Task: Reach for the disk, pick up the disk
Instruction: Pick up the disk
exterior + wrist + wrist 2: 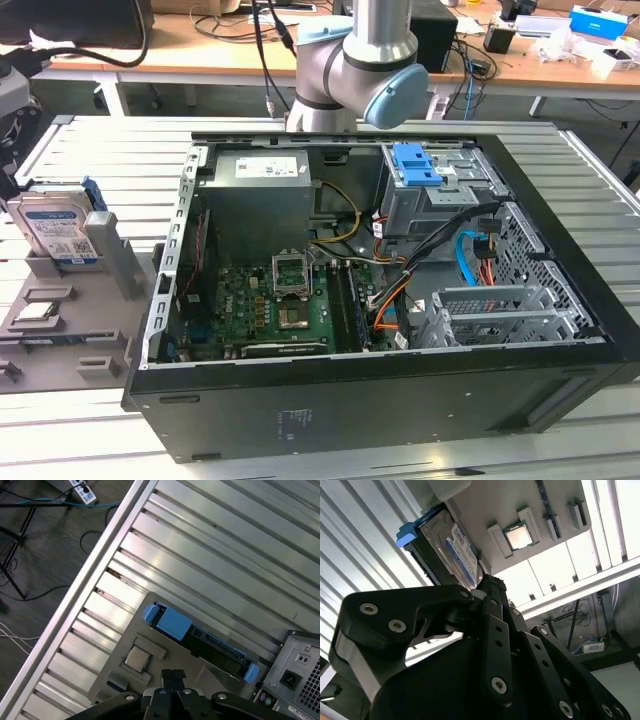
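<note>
First, the exterior view: the open computer case point(400, 400) lies on the slatted aluminium table point(60, 440), and the robot arm point(350, 60) rises behind the case's far wall. The disk point(55, 228) stands on edge in a grey fixture tray point(80, 330), right beside the case on the exterior view's left. A processor chip point(35, 312) lies in the same tray. A blue latch piece point(415, 165) sits atop the case's drive cage.

Next, the second wrist view: the gripper point(490, 582) points toward the tray, its fingers together and holding nothing, apart from the disk point(452, 550).

Lastly, the first wrist view: the closed fingertips point(167, 677) are over the tray, near the blue-railed disk point(200, 636), which lies just beside the case.
</note>
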Action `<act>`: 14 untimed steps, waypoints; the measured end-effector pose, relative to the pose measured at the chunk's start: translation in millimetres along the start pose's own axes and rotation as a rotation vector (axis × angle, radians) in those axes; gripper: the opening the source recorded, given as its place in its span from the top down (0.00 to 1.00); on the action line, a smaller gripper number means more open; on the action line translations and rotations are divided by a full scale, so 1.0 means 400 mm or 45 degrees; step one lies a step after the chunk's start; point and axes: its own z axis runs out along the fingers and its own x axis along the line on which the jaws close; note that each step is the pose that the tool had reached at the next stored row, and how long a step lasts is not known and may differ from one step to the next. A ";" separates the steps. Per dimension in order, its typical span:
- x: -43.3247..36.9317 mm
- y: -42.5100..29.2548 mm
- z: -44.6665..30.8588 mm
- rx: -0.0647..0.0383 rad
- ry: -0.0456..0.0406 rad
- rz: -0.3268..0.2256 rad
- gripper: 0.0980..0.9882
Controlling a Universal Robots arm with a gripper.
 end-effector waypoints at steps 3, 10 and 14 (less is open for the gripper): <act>0.000 0.000 0.000 0.000 0.003 -0.068 0.99; 0.000 0.000 0.000 0.000 0.009 -0.223 0.99; 0.000 0.000 0.000 0.000 0.011 -0.282 0.99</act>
